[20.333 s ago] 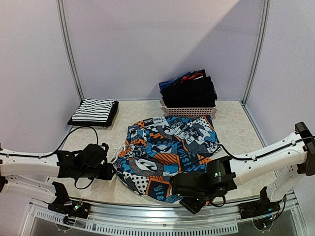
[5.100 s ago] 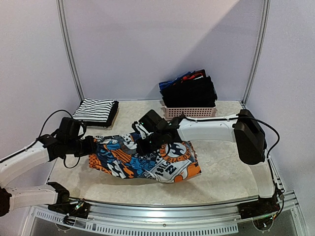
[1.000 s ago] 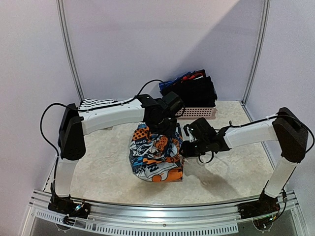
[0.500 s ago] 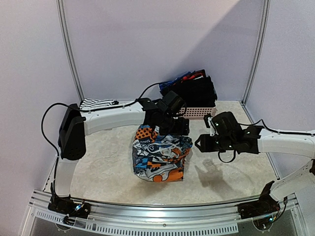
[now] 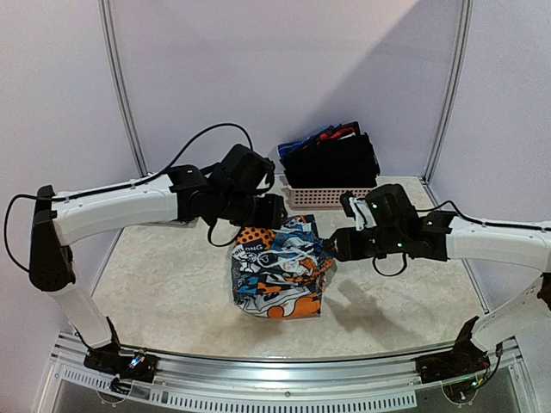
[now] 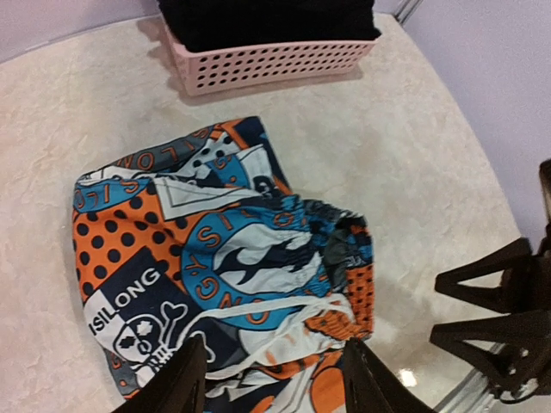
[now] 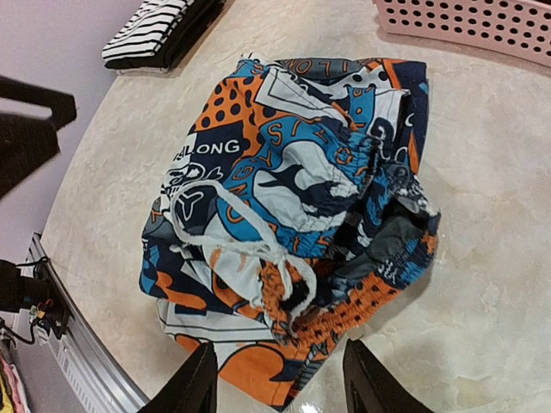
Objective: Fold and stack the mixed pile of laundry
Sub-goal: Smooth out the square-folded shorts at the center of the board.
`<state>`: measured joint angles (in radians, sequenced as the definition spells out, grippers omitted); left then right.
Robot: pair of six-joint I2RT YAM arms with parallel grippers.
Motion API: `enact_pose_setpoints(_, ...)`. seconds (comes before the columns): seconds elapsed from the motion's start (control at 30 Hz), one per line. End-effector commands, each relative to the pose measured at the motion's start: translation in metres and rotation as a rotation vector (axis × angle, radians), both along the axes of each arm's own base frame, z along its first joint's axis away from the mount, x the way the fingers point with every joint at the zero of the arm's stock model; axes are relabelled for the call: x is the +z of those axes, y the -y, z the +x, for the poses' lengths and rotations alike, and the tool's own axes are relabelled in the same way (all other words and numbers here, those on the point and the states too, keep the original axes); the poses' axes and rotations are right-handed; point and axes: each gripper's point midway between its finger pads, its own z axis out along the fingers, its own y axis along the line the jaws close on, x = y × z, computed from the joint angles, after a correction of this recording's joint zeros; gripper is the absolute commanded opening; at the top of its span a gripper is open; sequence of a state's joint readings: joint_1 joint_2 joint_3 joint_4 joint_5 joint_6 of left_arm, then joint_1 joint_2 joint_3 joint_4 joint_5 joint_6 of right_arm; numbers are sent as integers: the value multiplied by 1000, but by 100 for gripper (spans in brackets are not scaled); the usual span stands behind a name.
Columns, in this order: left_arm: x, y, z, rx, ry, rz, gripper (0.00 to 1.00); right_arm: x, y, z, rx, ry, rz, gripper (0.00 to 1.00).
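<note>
This is a robot test cell in a lab, not a home. Plain pale panel walls (image 5: 284,77) framed by slim metal posts (image 5: 119,86) box in a marble-patterned table (image 5: 164,292) on the left, far and right. An aluminium rail (image 5: 284,383) runs along the near edge, where the white left arm (image 5: 112,206) and right arm (image 5: 499,237) are bolted. Garments and a pink basket (image 5: 331,196) are the only homely things.

Graphic-print garment (image 5: 277,274) lies roughly folded on the table (image 5: 164,284), seemingly slightly rumpled.
</note>
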<state>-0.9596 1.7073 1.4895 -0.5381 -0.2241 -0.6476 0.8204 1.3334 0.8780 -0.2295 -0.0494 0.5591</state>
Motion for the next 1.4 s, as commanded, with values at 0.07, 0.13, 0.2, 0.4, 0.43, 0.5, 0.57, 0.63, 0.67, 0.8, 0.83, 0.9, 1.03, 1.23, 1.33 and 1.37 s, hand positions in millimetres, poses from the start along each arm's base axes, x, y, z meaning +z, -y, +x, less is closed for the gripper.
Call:
enact_pose_setpoints(0.07,-60,-38,5,11,-23,185,55,3,-39,33,16,-23,-13,53)
enact_pose_setpoints(0.13,-68,-40,5,9,-30,204,54,-15,-42,45,-4,-68,-62,53)
enact_pose_setpoints(0.2,-75,-43,6,12,-28,221,54,-24,-42,60,-30,-87,-84,53)
enact_pose_setpoints(0.4,-100,-69,17,68,-35,262,65,-55,-41,91,-64,-151,-151,56)
enact_pose_setpoints(0.43,-104,-74,18,73,-43,258,67,-59,-42,95,-65,-160,-166,56)
enact_pose_setpoints(0.5,-110,-81,20,81,-49,250,70,-69,-41,102,-74,-173,-190,57)
enact_pose_setpoints(0.57,-115,-87,20,86,-52,251,71,-75,-40,109,-83,-182,-201,58)
enact_pose_setpoints(0.63,-118,-92,20,90,-57,253,71,-80,-42,112,-76,-192,-205,58)
enact_pose_setpoints(0.67,-119,-94,20,92,-58,252,71,-83,-44,113,-72,-199,-207,58)
enact_pose_setpoints(0.8,-123,-102,19,98,-64,246,71,-94,-53,116,-53,-224,-202,57)
enact_pose_setpoints(0.83,-123,-103,18,98,-63,242,71,-96,-56,117,-43,-227,-194,56)
enact_pose_setpoints(0.9,-124,-104,16,95,-61,232,71,-99,-60,118,-35,-233,-190,54)
enact_pose_setpoints(1.03,-125,-102,14,77,-54,209,70,-103,-64,120,-27,-242,-182,45)
enact_pose_setpoints(1.23,-130,-99,13,67,-55,186,69,-80,-73,121,17,-219,-178,0)
enact_pose_setpoints(1.33,-127,-99,12,70,-51,175,68,-60,-61,118,-9,-177,-241,0)
enact_pose_setpoints(1.37,-125,-100,11,73,-48,170,68,-54,-54,116,-26,-166,-260,0)
